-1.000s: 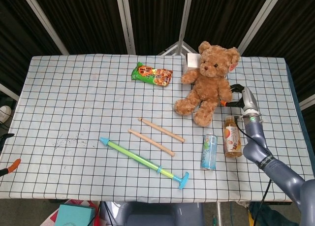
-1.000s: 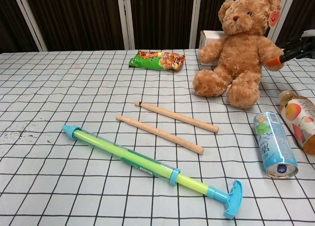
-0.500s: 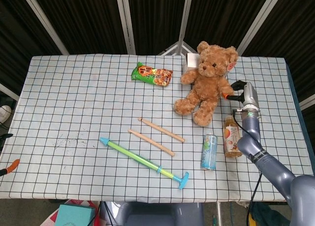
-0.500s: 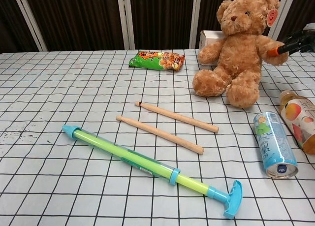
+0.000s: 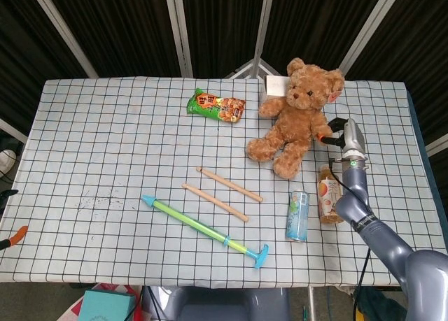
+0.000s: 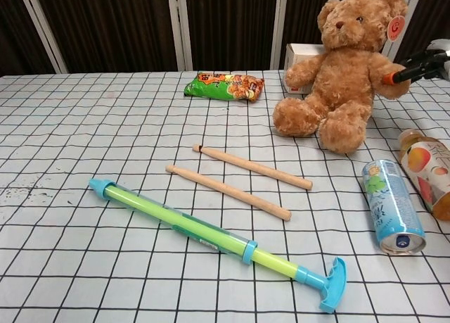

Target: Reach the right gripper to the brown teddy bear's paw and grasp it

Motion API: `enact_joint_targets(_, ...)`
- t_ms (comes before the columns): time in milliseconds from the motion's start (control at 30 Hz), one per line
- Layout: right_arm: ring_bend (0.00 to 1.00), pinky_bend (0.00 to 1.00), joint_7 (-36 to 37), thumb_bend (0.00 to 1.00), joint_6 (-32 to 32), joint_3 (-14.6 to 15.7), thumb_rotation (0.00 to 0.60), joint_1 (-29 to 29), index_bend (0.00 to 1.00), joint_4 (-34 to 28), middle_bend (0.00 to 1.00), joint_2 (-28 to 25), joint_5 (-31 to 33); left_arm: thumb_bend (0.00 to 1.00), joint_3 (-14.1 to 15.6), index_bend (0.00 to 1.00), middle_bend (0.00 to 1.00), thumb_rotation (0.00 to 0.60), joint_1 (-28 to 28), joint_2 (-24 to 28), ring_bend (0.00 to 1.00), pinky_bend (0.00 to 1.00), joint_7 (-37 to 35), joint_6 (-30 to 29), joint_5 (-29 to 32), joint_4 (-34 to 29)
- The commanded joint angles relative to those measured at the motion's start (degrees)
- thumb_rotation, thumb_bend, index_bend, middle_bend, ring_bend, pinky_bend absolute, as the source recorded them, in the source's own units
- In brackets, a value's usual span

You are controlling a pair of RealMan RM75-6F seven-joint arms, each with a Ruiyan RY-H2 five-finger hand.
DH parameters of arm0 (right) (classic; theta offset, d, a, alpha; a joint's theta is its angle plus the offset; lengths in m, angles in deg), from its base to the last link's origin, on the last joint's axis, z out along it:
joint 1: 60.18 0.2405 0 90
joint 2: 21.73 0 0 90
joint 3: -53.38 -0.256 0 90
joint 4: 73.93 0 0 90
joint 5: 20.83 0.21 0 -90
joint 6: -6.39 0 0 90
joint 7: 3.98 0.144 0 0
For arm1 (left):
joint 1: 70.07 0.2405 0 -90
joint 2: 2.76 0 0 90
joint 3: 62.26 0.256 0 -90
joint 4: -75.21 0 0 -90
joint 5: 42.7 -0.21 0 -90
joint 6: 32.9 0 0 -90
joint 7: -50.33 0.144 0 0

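Note:
The brown teddy bear [image 5: 297, 118] [image 6: 344, 70] sits at the back right of the checked table, leaning on a white box [image 5: 274, 85]. My right hand [image 5: 341, 133] [image 6: 420, 61] is at the bear's right side. Its dark, orange-tipped fingers pinch the bear's outstretched paw [image 5: 321, 130] [image 6: 389, 85]. The paw is held up off the cloth, level with the bear's chest. Only fingertips of my left hand [image 5: 15, 236] show at the left edge of the head view, off the table, and their state is unclear.
An orange juice bottle [image 5: 330, 194] [image 6: 425, 169] and a blue can [image 5: 297, 215] [image 6: 391, 205] lie just in front of the right arm. Two wooden sticks [image 5: 222, 192], a green-blue water pump toy [image 5: 204, 229] and a snack bag [image 5: 215, 105] lie mid-table.
The right hand closed its fingers on the paw and shifted slightly. The bear rocked left, then came back more upright and a little to the right.

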Motion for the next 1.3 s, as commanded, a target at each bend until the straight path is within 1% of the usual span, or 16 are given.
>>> enact_joint_targets(33,0.39,0.0,3.0,0.42,2.7,0.0,0.6,-0.4,0.64,-0.6,0.61,0.0,-5.6,0.31,0.0,0.23,0.0,0.6,-0.1,-0.1,0.0,0.12,0.2,0.2,0.1,0.0)
enact_joint_targets(100,0.39,0.0,5.4,0.42,3.2,1.3,0.6,-1.4,0.64,0.0,0.61,1.0,-9.3,0.31,0.0,0.23,0.0,0.6,0.0,0.0,0.0,0.12,0.3,0.1,0.0,-0.1)
enact_joint_targets(200,0.39,0.0,8.2,0.42,3.4,1.7,0.6,-1.7,0.64,1.6,0.61,1.9,-12.6,0.31,0.1,0.23,0.0,0.6,0.1,0.0,0.0,0.12,0.1,0.0,0.0,-0.2)
enact_joint_targets(433,0.39,0.0,10.0,0.42,4.3,1.0,0.6,-1.1,0.64,2.4,0.61,1.9,-15.5,0.31,0.0,0.23,0.0,0.6,0.1,0.2,0.0,0.12,-0.2,0.0,0.0,-0.1)
enact_joint_targets(600,0.39,0.0,9.4,0.42,4.4,1.0,0.6,-1.3,0.64,2.1,0.61,1.6,-16.0,0.31,0.1,0.23,0.0,0.6,0.1,0.3,0.0,0.12,-0.3,0.2,0.1,-0.2)
enact_joint_targets(800,0.39,0.0,9.2,0.42,2.1,1.5,0.6,-2.6,0.64,4.3,0.61,3.0,-15.0,0.31,0.1,0.23,0.0,0.6,0.2,0.4,0.0,0.12,-0.4,0.0,-0.1,-0.2)
enact_joint_targets(967,0.39,0.0,9.9,0.42,1.7,1.4,0.6,-2.7,0.64,5.3,0.61,3.4,-15.4,0.31,0.1,0.23,0.0,0.6,0.3,0.4,0.0,0.12,-0.4,-0.1,-0.1,-0.2)
enact_joint_targets(1133,0.39,0.0,10.4,0.42,3.0,0.6,0.6,-1.9,0.64,4.2,0.61,2.5,-16.9,0.31,0.1,0.23,0.0,0.6,0.1,0.2,0.0,0.12,-0.1,0.1,0.1,-0.2)
enact_joint_targets(1300,0.39,0.0,9.5,0.43,2.9,0.9,0.6,-2.4,0.64,3.6,0.61,2.2,-17.1,0.31,0.1,0.23,0.0,0.6,0.1,0.1,0.0,0.12,0.2,0.1,0.1,-0.3)
